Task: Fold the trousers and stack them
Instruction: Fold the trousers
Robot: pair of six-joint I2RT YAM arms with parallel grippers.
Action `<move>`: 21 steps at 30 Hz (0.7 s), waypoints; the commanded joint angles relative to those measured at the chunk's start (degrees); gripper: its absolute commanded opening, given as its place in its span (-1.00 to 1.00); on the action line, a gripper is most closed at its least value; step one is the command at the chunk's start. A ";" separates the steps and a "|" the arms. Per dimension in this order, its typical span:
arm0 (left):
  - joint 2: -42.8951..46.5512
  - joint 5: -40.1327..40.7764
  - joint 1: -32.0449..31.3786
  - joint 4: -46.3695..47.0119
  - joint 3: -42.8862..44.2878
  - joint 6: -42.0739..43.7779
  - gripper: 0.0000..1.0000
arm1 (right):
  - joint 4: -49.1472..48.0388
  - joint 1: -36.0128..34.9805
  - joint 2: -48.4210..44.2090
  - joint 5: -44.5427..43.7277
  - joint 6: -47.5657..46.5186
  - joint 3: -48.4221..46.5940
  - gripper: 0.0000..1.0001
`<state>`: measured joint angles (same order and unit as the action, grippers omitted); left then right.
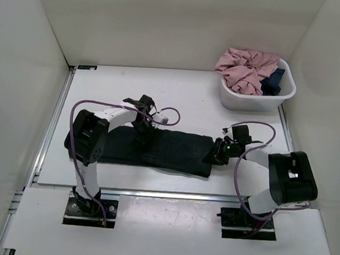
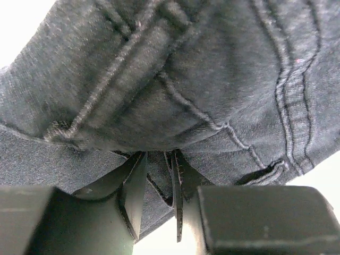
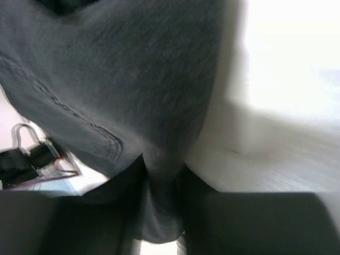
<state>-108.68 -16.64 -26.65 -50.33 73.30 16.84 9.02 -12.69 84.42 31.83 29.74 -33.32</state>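
Nearest the bases, the right gripper point(image 3: 162, 178) is clenched on the right end of the plain black soft-fabric trousers point(image 1: 174, 152). They lie stretched lengthwise across the flat white table point(image 1: 178, 99). The left gripper point(image 2: 158, 183) is part open at a seamed ridge of cloth nearer their middle. A fold seems to be starting. Next, both arms likely need to lift together and carry the cloth over without slack. At the far right corner, a white plastic basket point(image 1: 247, 101) holds a crumpled pink garment point(image 1: 247, 69).
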 commanded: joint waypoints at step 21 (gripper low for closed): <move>6.13 2.50 6.53 -3.73 2.11 -0.67 -0.07 | 76.04 15.15 -1.02 -41.66 -13.64 -63.49 -1.00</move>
<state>-100.09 -14.00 -20.25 -54.39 76.79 17.12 69.01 3.29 82.59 2.70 17.85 -88.29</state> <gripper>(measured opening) 0.463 0.082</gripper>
